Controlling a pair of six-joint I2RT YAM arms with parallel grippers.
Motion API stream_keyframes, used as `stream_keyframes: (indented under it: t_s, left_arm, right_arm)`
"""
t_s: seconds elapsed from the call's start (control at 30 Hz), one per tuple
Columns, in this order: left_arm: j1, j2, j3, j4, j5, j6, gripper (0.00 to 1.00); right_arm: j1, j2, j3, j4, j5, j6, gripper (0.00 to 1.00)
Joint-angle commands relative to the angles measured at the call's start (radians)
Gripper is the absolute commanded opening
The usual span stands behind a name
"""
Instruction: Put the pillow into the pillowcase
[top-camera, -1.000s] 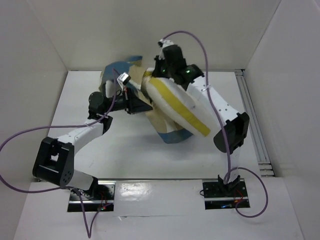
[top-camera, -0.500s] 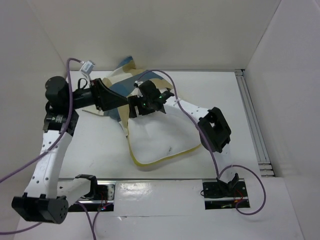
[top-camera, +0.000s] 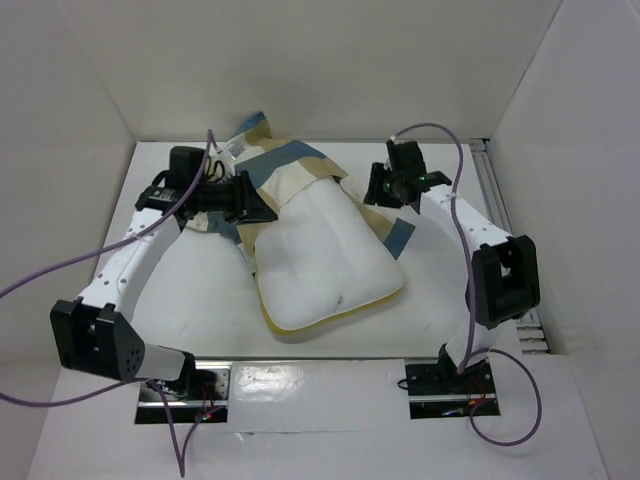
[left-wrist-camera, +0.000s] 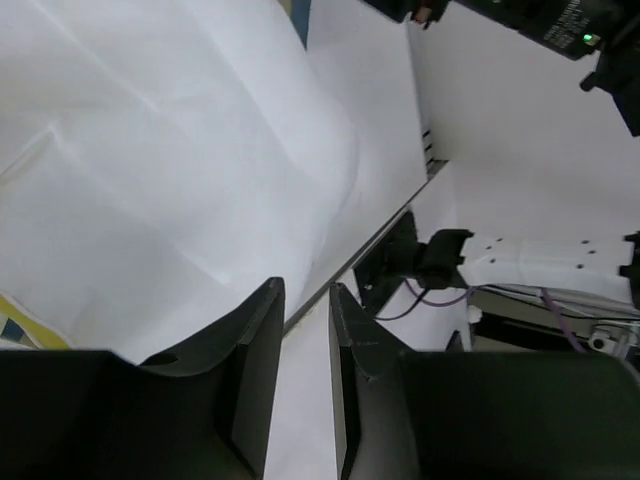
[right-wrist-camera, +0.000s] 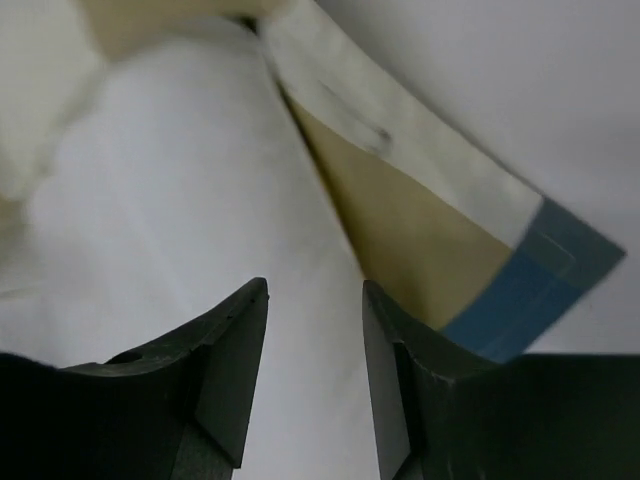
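Top: pillow (top-camera: 330, 270) lies flat on the desk (top-camera: 180, 300), far end tucked in the pillowcase (top-camera: 290, 175), most of it out. Left pincer (top-camera: 255, 207) and right pincer (top-camera: 378, 190) flank the mouth, probably to regrip the hem.
Left wrist: jaws slightly apart, empty, over the pillow.
Right wrist: jaws apart, empty, beside the case flap.

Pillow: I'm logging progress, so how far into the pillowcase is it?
Done: the pillow lies flat, its far end seemingly tucked into the pillowcase mouth. In hand: the left gripper and right gripper flank that mouth, jaws apart, gripping nothing. Left: most of the pillow is bare; the case must be pulled over it.
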Motion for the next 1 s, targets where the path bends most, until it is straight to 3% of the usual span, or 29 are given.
stream_keyframes:
  t_s: [0.0, 0.1, 0.27, 0.3, 0.43, 0.47, 0.57, 0.73, 0.97]
  left_arm:
    - [-0.091, 0.058, 0.125, -0.190, -0.242, 0.081, 0.37]
    - [-0.154, 0.116, 0.187, -0.239, -0.362, 0.090, 0.37]
    - [-0.237, 0.224, 0.271, -0.348, -0.492, 0.122, 0.41]
    - [-0.249, 0.250, 0.285, -0.358, -0.523, 0.133, 0.47]
    - [-0.319, 0.262, 0.287, -0.391, -0.646, 0.145, 0.71]
    - [-0.329, 0.262, 0.278, -0.391, -0.694, 0.145, 0.82]
    - [-0.353, 0.272, 0.245, -0.391, -0.823, 0.136, 0.90]
    - [-0.353, 0.252, 0.187, -0.391, -0.966, 0.124, 0.94]
    - [-0.372, 0.207, 0.088, -0.388, -1.094, 0.102, 0.97]
  right_arm:
    - [-0.015, 0.065, -0.137, -0.007, -0.059, 0.046, 0.47]
    - [0.038, 0.065, -0.250, 0.048, -0.079, 0.115, 0.32]
    - [0.267, -0.005, -0.343, 0.217, -0.261, 0.272, 0.25]
    - [0.325, -0.005, -0.323, 0.217, -0.237, 0.284, 0.36]
    - [0.290, -0.080, -0.312, 0.162, -0.138, 0.263, 0.86]
    - [0.247, -0.090, -0.312, 0.177, -0.154, 0.236, 0.89]
    - [0.218, -0.047, -0.292, 0.153, -0.176, 0.183, 0.95]
    - [0.209, 0.050, -0.218, 0.169, -0.235, 0.093, 0.96]
    - [0.239, 0.127, -0.204, 0.272, -0.395, 0.093, 0.98]
